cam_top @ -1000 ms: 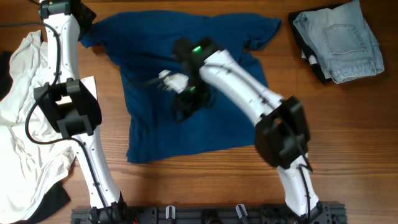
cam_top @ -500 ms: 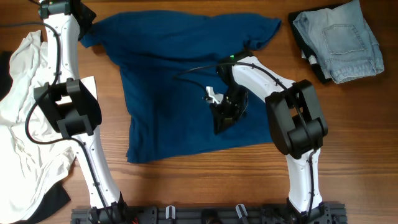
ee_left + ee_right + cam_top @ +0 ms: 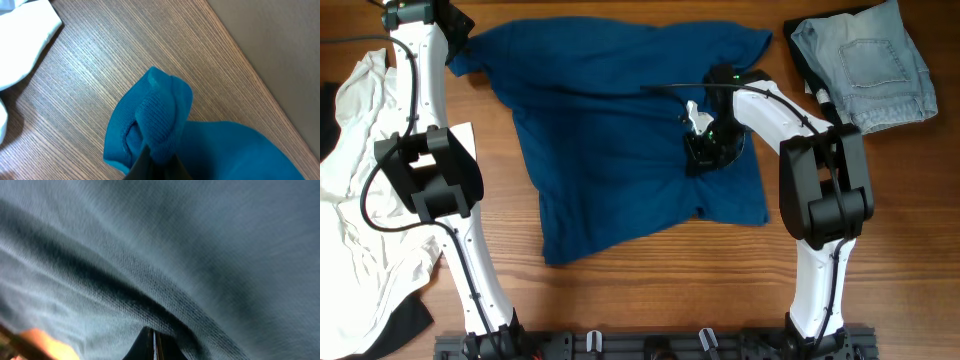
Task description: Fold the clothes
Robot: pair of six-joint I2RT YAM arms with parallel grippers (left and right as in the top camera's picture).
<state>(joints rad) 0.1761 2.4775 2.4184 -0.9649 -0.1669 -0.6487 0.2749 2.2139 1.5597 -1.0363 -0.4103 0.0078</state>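
Straightening the T-shirt (image 3: 610, 150), spread mid-table, ahead of any fold. Pinching its far-left sleeve in the left gripper (image 3: 152, 167), jaws clamped; nipping the right-side body cloth in the right gripper (image 3: 703, 155), jaws likewise clamped. Next, probably: draw rightward, gently, to flatten wrinkles.

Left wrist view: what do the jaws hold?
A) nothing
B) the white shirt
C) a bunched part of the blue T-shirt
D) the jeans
C: the T-shirt fabric is bunched right at the shut jaws, while the white shirt lies apart on the wood.
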